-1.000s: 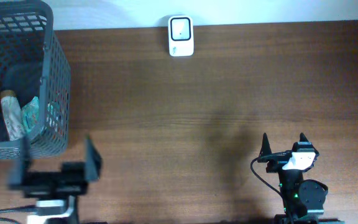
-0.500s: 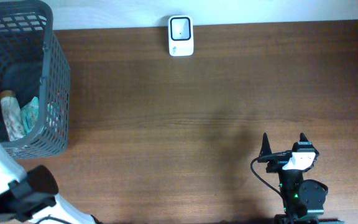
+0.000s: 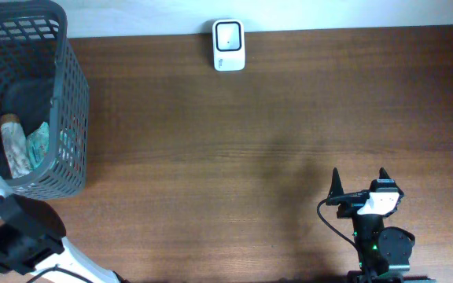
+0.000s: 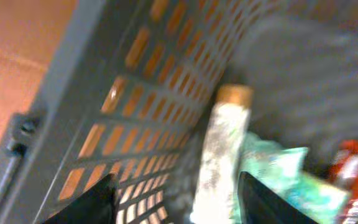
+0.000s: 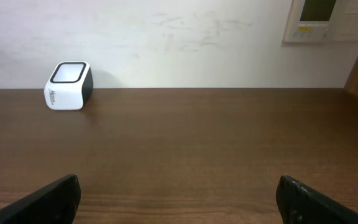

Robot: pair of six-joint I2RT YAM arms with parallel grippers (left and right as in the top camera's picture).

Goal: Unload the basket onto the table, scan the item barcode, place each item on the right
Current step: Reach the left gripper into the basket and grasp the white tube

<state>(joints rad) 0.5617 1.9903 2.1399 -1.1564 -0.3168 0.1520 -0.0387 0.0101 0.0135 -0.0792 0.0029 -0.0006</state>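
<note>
The wooden table [image 3: 211, 141] carries everything, and the grey mesh basket [image 3: 73, 118] at its far left corner is the landmark for the rest. The basket holds the stock to be scanned, kept together to one side, so the wood to its right stays free for carrying an item across.

The left arm [image 3: 18, 236] sits just on the near side of the basket. Its wrist is angled up and over the rim, most likely because it is the only arm close enough to reach in. The left gripper [image 4: 176, 180] looks down into the basket with its jaws well apart and nothing between them. That fits an approach to a pick rather than a hold.

The right gripper [image 3: 359, 179] rests far to the right of the basket, at the near edge. Its jaws are spread wide and empty, and it seems parked out of the way.

The white scanner [image 3: 229, 45] stands to the right of the basket against the far edge, its window facing up. An item would probably have to be turned barcode-down over it.

Inside the basket, against its left side, lies a pale tube with a tan cap [image 4: 219, 149]. It sits in line with the gap of the left jaws, so it is the likely target. A teal packet [image 4: 278, 174] leans against it on the right. A small red item [image 4: 353, 168] lies beyond that, too blurred to name. No barcode can be made out on any of them.
</note>
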